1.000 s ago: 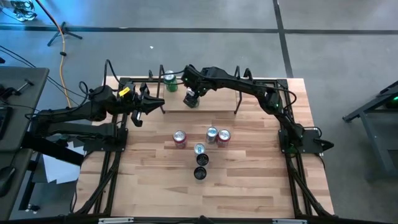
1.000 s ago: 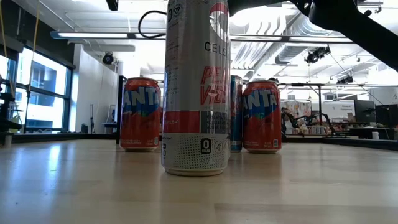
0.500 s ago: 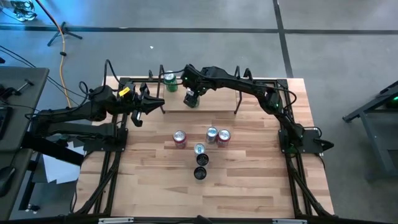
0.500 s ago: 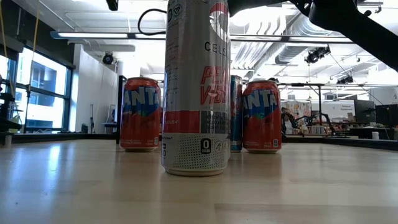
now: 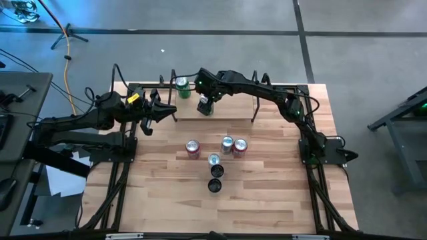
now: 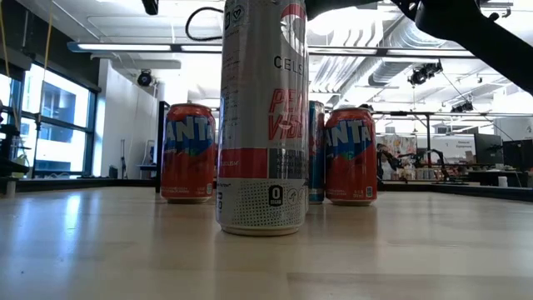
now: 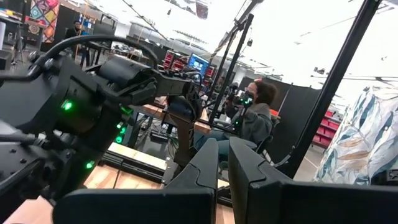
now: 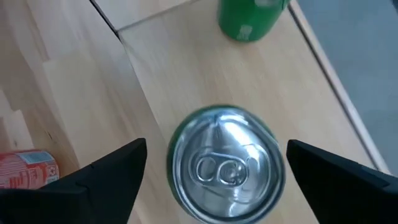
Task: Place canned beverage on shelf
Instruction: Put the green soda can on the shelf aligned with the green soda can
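A silver-topped can [image 8: 227, 163] stands upright on the pale-wood shelf [image 8: 180, 68], a little left of its middle. In the high view the can [image 5: 206, 109] is mostly hidden under my right gripper [image 5: 205, 103]. That gripper [image 8: 217, 171] is open and points down, with one finger on each side of the can's top and a gap on both sides. A green can [image 5: 181, 87] stands on the shelf's far left corner and also shows in the right wrist view [image 8: 252, 18]. My left gripper [image 5: 168, 111] is shut and empty, just left of the shelf's left wire upright.
Several cans stand on the tabletop in front of the shelf [image 5: 227, 110]: two red ones [image 5: 193, 149] [image 5: 239, 147], a silver one [image 5: 227, 144] and a row toward the near edge [image 5: 215, 172]. The low view shows a tall can [image 6: 262, 117] close up, with the red cans behind it.
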`<state>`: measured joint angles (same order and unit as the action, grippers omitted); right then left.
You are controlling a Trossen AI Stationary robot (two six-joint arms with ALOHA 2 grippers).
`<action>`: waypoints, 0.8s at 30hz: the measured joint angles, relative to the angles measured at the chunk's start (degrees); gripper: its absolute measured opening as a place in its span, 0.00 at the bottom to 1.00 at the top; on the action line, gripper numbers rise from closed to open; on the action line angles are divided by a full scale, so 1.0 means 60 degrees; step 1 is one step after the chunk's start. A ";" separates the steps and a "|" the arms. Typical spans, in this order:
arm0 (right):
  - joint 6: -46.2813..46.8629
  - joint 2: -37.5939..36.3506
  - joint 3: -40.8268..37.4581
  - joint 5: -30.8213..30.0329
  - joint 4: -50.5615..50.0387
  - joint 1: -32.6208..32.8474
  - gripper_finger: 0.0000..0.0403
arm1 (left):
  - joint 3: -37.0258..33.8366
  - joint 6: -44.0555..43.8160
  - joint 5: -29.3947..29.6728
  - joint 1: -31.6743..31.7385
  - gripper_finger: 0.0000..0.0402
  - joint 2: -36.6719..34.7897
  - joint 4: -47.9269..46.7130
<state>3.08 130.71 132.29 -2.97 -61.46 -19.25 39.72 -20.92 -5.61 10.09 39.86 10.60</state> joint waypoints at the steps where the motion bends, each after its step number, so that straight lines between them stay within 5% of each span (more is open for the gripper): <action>1: -0.0092 -0.0035 0.0000 -0.0005 0.0069 0.0000 0.95 | 0.0000 -0.0006 0.0000 0.0000 0.00 0.0000 0.0002; 14: -0.1243 -0.0662 0.0000 0.0189 -0.1203 -0.0286 0.99 | 0.0000 -0.0008 -0.0004 -0.0004 0.00 -0.0004 0.0003; 24: -0.2285 -0.1242 0.0000 0.2842 -0.1885 -0.0652 0.99 | 0.0000 -0.0004 -0.0004 0.0000 0.00 -0.0004 -0.0004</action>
<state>-10.62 123.26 132.29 14.08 -72.77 -23.16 39.72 -20.95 -5.63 10.09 39.83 10.58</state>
